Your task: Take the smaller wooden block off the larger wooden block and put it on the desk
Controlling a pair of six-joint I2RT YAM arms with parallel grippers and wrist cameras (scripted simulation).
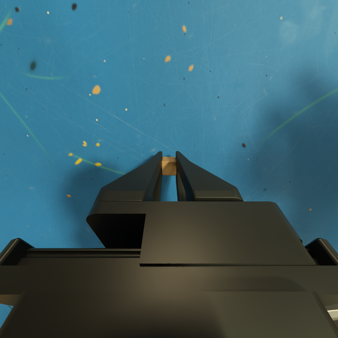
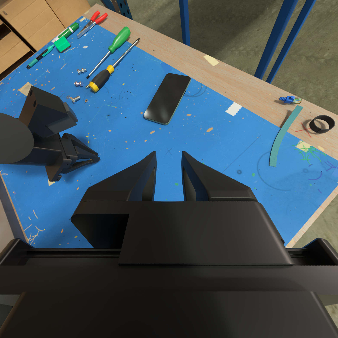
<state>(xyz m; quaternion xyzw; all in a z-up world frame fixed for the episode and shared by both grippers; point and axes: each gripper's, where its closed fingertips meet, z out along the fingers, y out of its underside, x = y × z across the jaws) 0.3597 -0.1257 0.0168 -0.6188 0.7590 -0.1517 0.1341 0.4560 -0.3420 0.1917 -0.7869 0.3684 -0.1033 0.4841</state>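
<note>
Left end effector (image 1: 168, 155), black, two tapered fingers, clamped on the small pale wooden cube (image 1: 168, 166); cube sits between the fingertips, both inner faces touching it, gap behind it toward the palm. Directly beyond the tips lies the scratched blue paint-flecked tabletop (image 1: 201, 82); whether the cube touches that surface cannot be told from this angle. Larger wooden block not seen in either view. Right end effector (image 2: 169, 153), same black build, fingers spread apart with nothing between them, poised above the blue mat. Ahead of it and slightly right of centre lies a black slab-shaped smartphone (image 2: 167, 98), face up, angled. Far ahead and to the left: black-and-yellow-handled screwdriver (image 2: 109, 72) beside a green-handled screwdriver (image 2: 111, 47), shafts roughly parallel; red-handled pliers (image 2: 92, 22) further off near the tabletop's edge; green marker pen (image 2: 66, 33), small green block-shaped eraser (image 2: 62, 44) and teal pen (image 2: 39, 56) in a line leftward. A few silver bolts (image 2: 78, 84) scattered near the screwdriver handles. Left of the right end effector, the other arm's end effector (image 2: 97, 158) shows low over the mat, tips drawn close together; the cube is not discernible from here. To the right: curved strip of teal tape (image 2: 281, 135), black tape ring (image 2: 321, 124), small blue cable connector (image 2: 289, 99) on the bare wood border. Cardboard boxes (image 2: 27, 20) beyond the far left corner.
</note>
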